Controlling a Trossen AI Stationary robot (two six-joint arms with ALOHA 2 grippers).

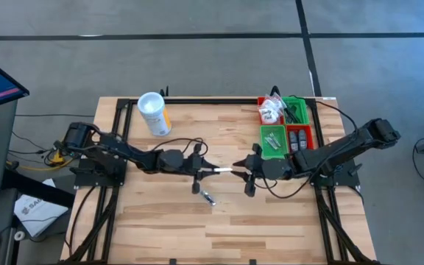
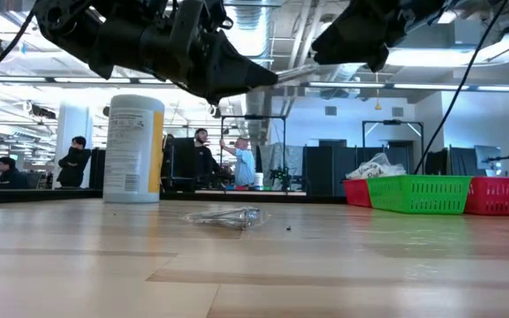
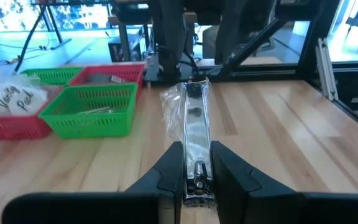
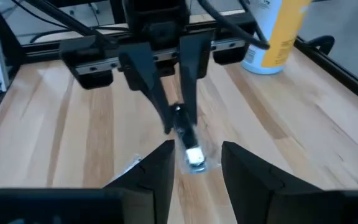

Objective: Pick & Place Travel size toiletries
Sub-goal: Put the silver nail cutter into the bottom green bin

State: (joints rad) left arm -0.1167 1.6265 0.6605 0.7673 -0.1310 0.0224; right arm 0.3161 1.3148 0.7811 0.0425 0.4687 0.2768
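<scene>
Toiletry in a slim clear-wrapped packet [image 3: 193,140] hangs above the middle of the wooden bench [image 1: 160,228], its long axis running left to right. Left gripper [image 3: 196,179] clamps its left end between narrow jaws. Right gripper [image 4: 195,163], jaws partly open, flanks the other end; contact is unclear. Another small wrapped packet [image 1: 207,197] lies on the bench below.

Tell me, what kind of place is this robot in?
It looks like a big robot lab or workshop. Two robot arms work at a wooden table with red and green bins. Behind it, the low view shows people standing among dark equipment racks under bright ceiling lights.
</scene>
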